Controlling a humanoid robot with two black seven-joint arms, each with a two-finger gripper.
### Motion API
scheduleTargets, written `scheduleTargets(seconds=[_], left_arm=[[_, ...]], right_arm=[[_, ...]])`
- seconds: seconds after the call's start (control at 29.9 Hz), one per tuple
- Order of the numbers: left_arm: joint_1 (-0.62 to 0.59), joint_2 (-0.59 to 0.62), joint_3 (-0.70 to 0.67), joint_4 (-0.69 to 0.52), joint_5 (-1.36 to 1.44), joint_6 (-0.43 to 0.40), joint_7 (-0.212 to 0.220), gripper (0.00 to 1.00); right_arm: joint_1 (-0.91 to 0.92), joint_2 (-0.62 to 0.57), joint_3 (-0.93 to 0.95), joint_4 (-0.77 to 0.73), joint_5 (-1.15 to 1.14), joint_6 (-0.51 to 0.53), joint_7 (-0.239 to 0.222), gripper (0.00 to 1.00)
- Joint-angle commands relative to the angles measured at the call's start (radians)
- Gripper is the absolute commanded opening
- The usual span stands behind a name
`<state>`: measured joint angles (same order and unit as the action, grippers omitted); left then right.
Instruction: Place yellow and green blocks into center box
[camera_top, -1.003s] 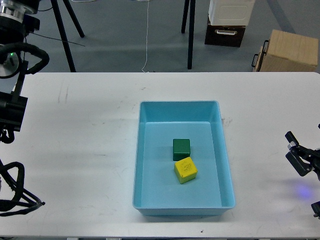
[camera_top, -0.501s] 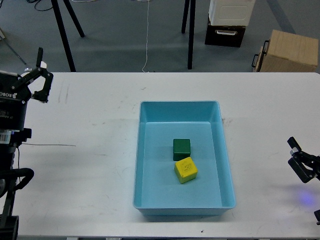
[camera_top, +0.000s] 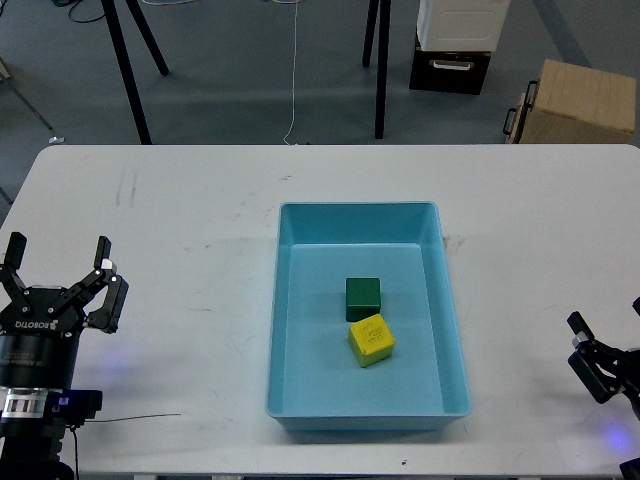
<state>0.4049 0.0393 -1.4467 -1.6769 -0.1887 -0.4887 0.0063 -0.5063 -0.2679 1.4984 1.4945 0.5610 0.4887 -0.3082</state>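
A green block (camera_top: 363, 298) and a yellow block (camera_top: 371, 339) lie with the yellow one in front, touching, inside the light blue box (camera_top: 300, 225) at the table's centre. My left gripper (camera_top: 58, 272) stands over the table's left front, its fingers spread open and empty, well left of the box. My right gripper (camera_top: 600, 365) shows only in part at the right front edge, far from the box; its fingers are spread open.
The white table (camera_top: 180, 230) carries only the box. Behind it stand black tripod legs (camera_top: 128, 70), a dark drawer unit with a white box (camera_top: 452, 45) and a wooden cabinet (camera_top: 575, 100) on the floor.
My left arm has swung down from the far left edge to the table's left front, its gripper now pointing up and open. My right gripper has dropped lower at the right edge. The blocks have not moved.
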Motion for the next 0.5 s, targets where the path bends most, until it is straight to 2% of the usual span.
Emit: scheduleTargets(seconds=[0.0, 0.47], left_arm=[[0.070, 0.001, 0.018, 0.002, 0.000, 0.000, -0.026, 1.00], [0.112, 0.005, 0.060, 0.003, 0.000, 0.000, -0.028, 1.00]], right_arm=[[-0.020, 0.021, 0.006, 0.012, -0.036, 0.000, 0.000, 1.00], [0.017, 0.019, 0.057, 0.012, -0.039, 0.000, 0.000, 1.00]])
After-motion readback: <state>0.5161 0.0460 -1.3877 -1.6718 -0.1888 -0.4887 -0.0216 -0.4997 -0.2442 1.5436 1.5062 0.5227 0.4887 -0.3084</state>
